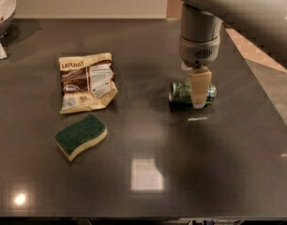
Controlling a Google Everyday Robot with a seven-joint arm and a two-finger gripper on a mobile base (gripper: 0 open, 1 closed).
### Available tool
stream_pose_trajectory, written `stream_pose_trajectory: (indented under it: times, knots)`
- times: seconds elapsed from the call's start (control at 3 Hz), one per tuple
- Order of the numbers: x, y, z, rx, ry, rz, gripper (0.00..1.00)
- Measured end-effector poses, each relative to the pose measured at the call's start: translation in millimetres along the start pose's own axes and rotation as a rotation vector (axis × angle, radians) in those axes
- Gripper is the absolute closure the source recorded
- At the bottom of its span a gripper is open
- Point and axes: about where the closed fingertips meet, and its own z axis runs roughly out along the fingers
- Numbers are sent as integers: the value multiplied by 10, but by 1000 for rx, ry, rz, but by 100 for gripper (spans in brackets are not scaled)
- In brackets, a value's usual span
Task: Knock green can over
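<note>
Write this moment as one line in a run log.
green can: lying on its side | pincer: low, at can's right half | sponge, snack bag: apart, left | task: looks done

The dark glossy tabletop (148,186) offers open passage along its near edge and toward its right edge. Right of centre, the beige-tipped gripper (199,97) hangs against a small dark-green metal can (181,93) that lies on its side. Toward the left edge, a crumpled brown-and-cream snack bag (86,82) and a flat green-and-yellow sponge (81,135) stand in the way. A pale bowl (0,6) fills the far left corner.

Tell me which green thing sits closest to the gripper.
The green can, lying on its side right at the gripper. The green-and-yellow sponge lies flat, far off toward the table's left side.
</note>
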Motion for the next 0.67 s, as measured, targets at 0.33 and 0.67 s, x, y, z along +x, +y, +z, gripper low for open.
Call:
stream_pose_trajectory:
  times: [0.33, 0.67]
  knots:
    - [-78, 85, 18, -25, -70, 4, 0]
    - [-78, 84, 18, -25, -70, 4, 0]
